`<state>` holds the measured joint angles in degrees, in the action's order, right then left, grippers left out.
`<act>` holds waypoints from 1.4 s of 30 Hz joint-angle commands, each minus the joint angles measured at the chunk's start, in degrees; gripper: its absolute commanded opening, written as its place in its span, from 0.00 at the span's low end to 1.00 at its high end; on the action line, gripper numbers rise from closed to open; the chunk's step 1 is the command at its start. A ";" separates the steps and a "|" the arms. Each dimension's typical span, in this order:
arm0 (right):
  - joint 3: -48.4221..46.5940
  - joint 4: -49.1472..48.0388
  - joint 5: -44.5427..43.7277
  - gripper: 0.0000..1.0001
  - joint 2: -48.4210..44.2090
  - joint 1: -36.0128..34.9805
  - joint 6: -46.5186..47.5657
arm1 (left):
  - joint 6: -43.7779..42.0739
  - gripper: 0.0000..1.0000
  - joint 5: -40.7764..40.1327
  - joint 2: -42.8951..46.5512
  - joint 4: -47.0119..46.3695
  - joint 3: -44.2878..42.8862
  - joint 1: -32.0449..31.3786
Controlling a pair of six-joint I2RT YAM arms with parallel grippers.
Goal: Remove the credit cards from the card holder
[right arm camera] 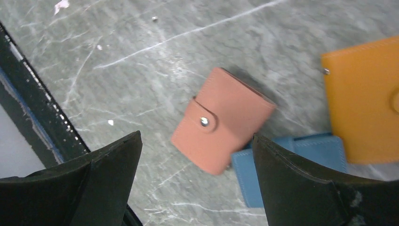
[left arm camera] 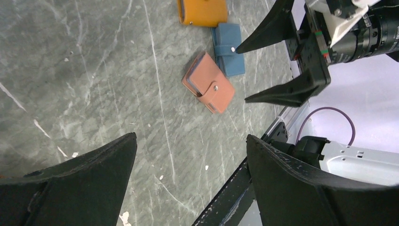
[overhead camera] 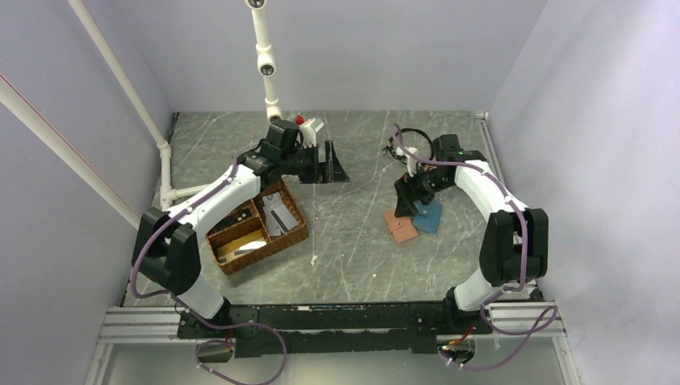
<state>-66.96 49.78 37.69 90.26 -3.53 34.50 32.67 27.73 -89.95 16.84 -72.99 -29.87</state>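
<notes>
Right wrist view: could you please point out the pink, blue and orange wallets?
Pink wallet [right arm camera: 230, 123], right wrist view, middle of its closed cover.
Blue wallet [right arm camera: 324, 153], right wrist view, exposed upper part.
Orange wallet [right arm camera: 362, 101], right wrist view, middle of its cover.

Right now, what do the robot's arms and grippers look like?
The left arm and right arm have white shells, black joints and purple cables. The left gripper and right gripper each have two black, tapered, wedge-shaped fingers.

The card holder [right arm camera: 221, 120] hides a corner of the blue wallet [right arm camera: 306, 148]; the orange wallet [right arm camera: 364, 99] runs off-frame.
</notes>
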 commanded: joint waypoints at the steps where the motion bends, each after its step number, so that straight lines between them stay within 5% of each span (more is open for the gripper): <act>1: 0.29 0.24 1.33 0.89 0.41 -2.43 0.05 | 1.43 0.91 3.30 -1.61 -2.42 -1.98 -1.34; 15: 1.90 -2.13 -5.81 0.72 4.57 -5.87 -4.63 | 5.19 0.87 4.53 -3.21 -3.74 0.62 -2.04; 42: -4.50 -7.85 -7.64 0.74 16.33 -1.66 -25.03 | 6.36 0.83 5.49 -2.04 -5.59 3.67 -2.30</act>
<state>-69.71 44.25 31.44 105.27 -5.17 13.10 38.65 32.14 -93.60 13.87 -69.45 -31.75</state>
